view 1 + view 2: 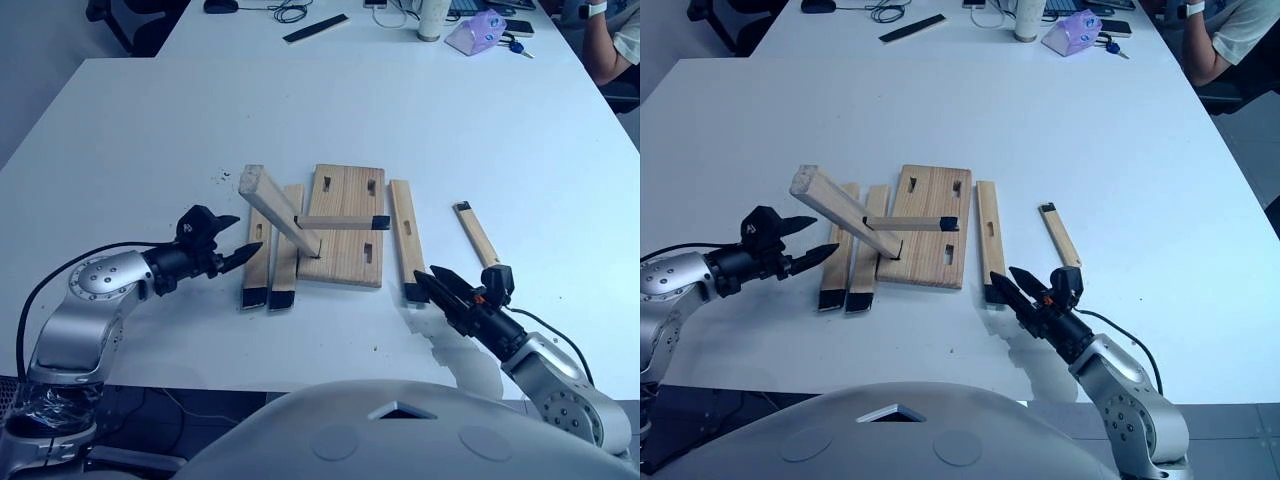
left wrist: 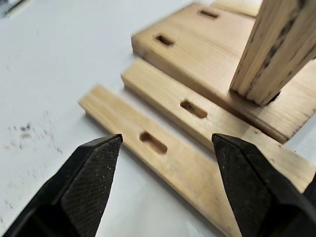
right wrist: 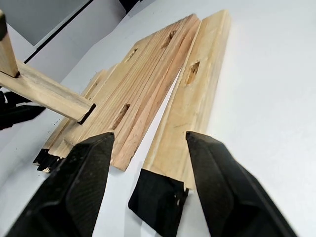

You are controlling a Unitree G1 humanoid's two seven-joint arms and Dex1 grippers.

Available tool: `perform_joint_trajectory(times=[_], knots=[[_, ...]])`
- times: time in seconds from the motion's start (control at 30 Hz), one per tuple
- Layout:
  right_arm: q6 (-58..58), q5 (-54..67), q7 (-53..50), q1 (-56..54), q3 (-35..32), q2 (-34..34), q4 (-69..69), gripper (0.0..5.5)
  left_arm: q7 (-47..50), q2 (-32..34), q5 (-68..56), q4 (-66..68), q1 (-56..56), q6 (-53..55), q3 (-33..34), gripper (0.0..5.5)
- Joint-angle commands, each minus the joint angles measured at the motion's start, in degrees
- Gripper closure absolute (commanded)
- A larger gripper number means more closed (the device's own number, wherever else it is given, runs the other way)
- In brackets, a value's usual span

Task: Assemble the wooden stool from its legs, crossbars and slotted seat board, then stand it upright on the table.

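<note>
Bench [image 1: 450, 130]: seat board [image 1: 345, 195] flat at centre, one leg [image 1: 272, 203] slanting in its slot. Loose legs [image 1: 405, 240] alongside, probably light, stiff wood; grip mid-length across narrow faces. Left gripper [image 1: 245, 237] and right gripper [image 1: 425, 277] spread, empty.

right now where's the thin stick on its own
Left eye view: the thin stick lies on the robot's right, ahead of the right gripper, right of the lone leg.
</note>
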Motion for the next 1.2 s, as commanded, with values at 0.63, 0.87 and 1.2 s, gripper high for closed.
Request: perform_joint_trajectory(times=[0.63,0.87,1.2], knots=[[-5.32,-4.36,-2.80,3.59,4.58,2.65,-1.12,2.83,0.80,7.33,-2.25,-0.07,2.12,17.60,-2.44,2.13],[-7.17,-6.23,-3.36,4.19,6.30,3.84,-0.52,2.83,-2.44,9.30,-0.77,7.53,-5.70,14.29,-4.47,2.13],[-6.86,-6.99,-2.77,2.68,6.31,2.51,0.10,2.83,-2.60,3.26,-4.63,10.45,-15.48,16.94,-4.61,2.13]])
